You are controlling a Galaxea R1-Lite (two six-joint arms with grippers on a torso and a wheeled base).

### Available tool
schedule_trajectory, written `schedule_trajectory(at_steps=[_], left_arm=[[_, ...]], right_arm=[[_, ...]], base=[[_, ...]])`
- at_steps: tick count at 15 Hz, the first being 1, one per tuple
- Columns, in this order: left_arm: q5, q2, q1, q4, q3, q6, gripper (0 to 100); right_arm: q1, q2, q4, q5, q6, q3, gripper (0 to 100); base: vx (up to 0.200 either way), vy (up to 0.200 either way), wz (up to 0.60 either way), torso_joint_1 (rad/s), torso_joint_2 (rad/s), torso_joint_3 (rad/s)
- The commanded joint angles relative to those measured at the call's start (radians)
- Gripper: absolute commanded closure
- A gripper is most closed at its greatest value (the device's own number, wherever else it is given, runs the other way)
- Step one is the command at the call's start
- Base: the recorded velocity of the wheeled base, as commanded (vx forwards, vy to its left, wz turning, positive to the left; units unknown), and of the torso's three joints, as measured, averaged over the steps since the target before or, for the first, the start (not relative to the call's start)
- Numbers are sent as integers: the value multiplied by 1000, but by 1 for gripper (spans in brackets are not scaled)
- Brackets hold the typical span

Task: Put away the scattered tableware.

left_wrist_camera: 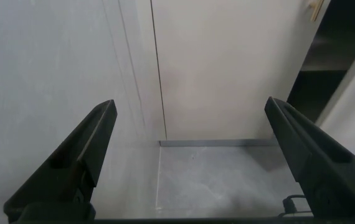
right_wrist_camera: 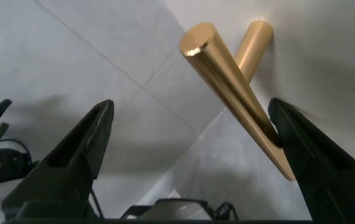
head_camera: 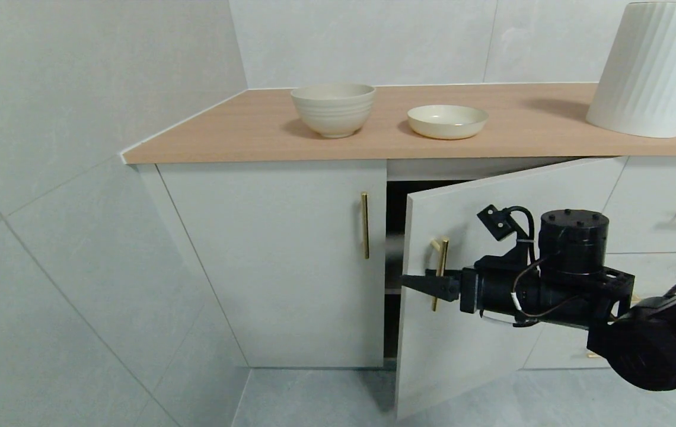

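Since both pieces look like glazed ceramic, the bowl [head_camera: 333,108] and the shallow dish [head_camera: 447,121] are judged stiff, smooth, somewhat slippery and breakable if knocked or dropped. The bowl, deeper and thicker-walled, is probably the heavier. A hold across its rim, one finger inside and one outside, is judged best. The dish is low and flat, so its raised rim is the only place where a grip could be had, and it should be lifted level.

The bowl is set toward the left end of the countertop [head_camera: 225,136], nearer the front edge than the back. The dish is placed beside it toward the middle, apart from it, at much the same depth. A tall ribbed white container [head_camera: 652,65] is stood at the right end.

Below the front edge, one cabinet door [head_camera: 273,261] is shut, while the neighbouring door [head_camera: 462,344] is swung partly open, so that a dark interior with a shelf is shown. Its brass handle [head_camera: 440,273] is straddled by the right gripper [head_camera: 415,282], whose fingers are spread wide, the bar lying against one of them and not clamped. The left gripper [left_wrist_camera: 190,109] is held low near the floor before the shut door, its fingers wide apart and nothing between them.
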Motion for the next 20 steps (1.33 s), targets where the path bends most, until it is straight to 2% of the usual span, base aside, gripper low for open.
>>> schedule_trajectory(at_steps=[1,5,8,10,12,14,15,16,17,18,19,20], left_arm=[[0,0,0,0,0,0,0],[0,0,0,0,0,3,0],[4,0,0,-3,-17,0,0],[-48,80,-13,129,-242,-5,0],[-169,268,-18,217,-440,-6,0],[-235,508,-18,215,-572,-6,0],[-244,548,-18,213,-591,-6,0],[-307,788,-24,189,-678,-11,0],[-324,897,-52,144,-699,-28,0],[-325,1019,-122,54,-712,-83,0],[-325,1127,-194,-83,-713,-200,0],[-324,1210,-253,-198,-713,-302,0]], right_arm=[[6,-54,5,6,1,40,0],[20,-143,85,6,0,101,0],[26,-188,88,6,-6,145,0],[39,-223,88,6,-6,185,0],[71,-254,88,6,-6,211,0],[74,-266,88,6,-6,221,0],[74,-268,88,7,-6,222,0],[74,-271,86,7,-6,231,0],[74,-282,86,7,-6,236,0],[72,-288,86,7,-6,238,0],[72,-294,88,7,-6,239,0],[72,-297,88,7,-6,242,0]], base=[[0,0,0,0,0,0],[0,0,0,0,0,0],[0,0,0,0,0,0],[0,0,0,0,0,0],[0,0,0,0,0,0],[0,0,0,0,0,0],[0,0,0,0,0,0],[0,0,0,0,0,0],[0,0,0,0,0,0],[0,0,0,0,0,0],[0,0,0,0,0,0],[0,0,0,0,0,0]])
